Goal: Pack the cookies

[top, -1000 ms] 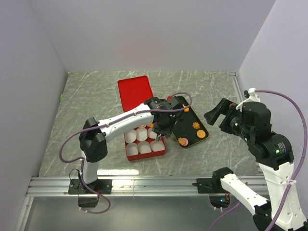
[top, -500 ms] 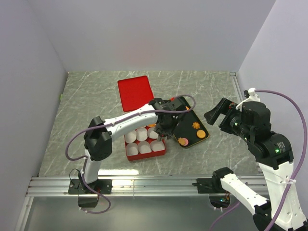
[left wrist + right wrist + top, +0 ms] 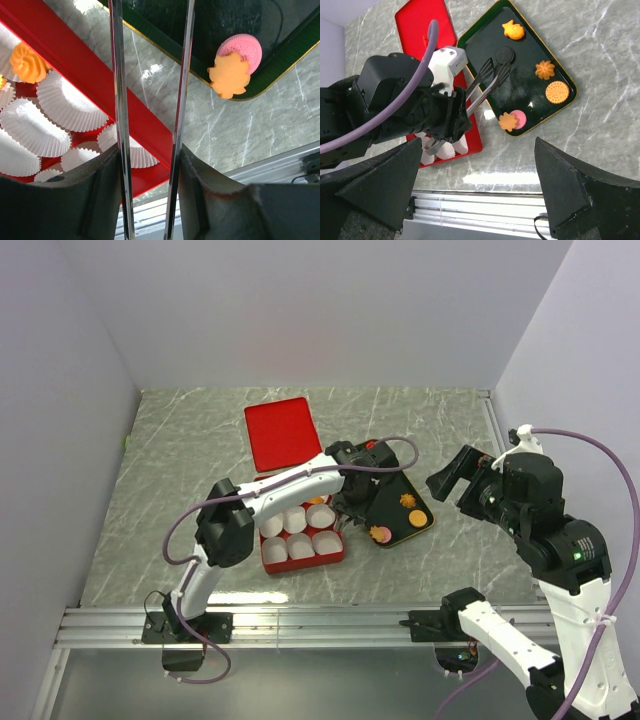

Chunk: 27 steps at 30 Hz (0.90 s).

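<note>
Right now the left gripper (image 3: 148, 156) is clamped on a pair of thin metal tongs (image 3: 118, 100), pressing the 2 blades partway together. The tong tips hang over the dark rectangular tray with a gold rim (image 3: 522, 82) and look empty. The right gripper (image 3: 477, 144) sits well apart at the right side of the grey marble-pattern table (image 3: 180, 460), jaws spread wide with nothing between them. 6 small cookies (image 3: 557, 91) lie on the tray, and at least 1 orange swirl cookie (image 3: 24, 62) already rests in a cup inside the red rectangular box (image 3: 303, 563), just beside the tray. The box's flat red lid (image 3: 280, 432) lies behind it. The main risk is at the tray's near corner, where the pink round cookie (image 3: 245, 47) and the orange scalloped cookie (image 3: 229, 75) touch and partly overlap, so pinching 1 may drag or flip the other. A hard squeeze could crack a biscuit, while a loose one could drop it between tray and box. The white pleated paper cups (image 3: 30, 132) look light, so a low pass could snag or tip them.
</note>
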{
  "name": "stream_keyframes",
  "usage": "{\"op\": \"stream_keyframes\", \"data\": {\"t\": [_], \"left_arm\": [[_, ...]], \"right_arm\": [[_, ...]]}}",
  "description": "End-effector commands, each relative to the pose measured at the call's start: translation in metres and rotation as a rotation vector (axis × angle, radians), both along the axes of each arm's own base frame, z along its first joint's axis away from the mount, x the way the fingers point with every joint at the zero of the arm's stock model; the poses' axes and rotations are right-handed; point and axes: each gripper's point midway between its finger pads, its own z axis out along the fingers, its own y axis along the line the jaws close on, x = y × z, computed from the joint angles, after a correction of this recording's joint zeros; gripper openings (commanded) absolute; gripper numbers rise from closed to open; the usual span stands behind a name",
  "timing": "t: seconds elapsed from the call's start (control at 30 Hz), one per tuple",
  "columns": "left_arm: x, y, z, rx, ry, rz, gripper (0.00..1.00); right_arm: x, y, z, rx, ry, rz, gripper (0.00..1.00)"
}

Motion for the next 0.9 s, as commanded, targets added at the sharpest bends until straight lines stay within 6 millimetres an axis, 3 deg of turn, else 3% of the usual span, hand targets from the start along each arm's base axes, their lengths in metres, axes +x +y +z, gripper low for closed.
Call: {"op": "stream_keyframes", "data": {"t": [0.0,0.67,0.87], "left_arm": [[0.006,-0.007,0.010,-0.008,-0.033,-0.021,0.47],[0.020,-0.016,-0.005,0.021,-0.030,-0.023,0.48],[0.022,-0.016,-0.005,0.016,-0.031,-0.017,0.35]], "right_arm": [[-0.002,-0.004,0.006,-0.018,-0.027,-0.007,1.00],[0.001,-0.003,0.002,-0.015,-0.019,-0.010,1.00],[0.000,-0.004,0.002,-0.018,-0.021,-0.010,1.00]]}}
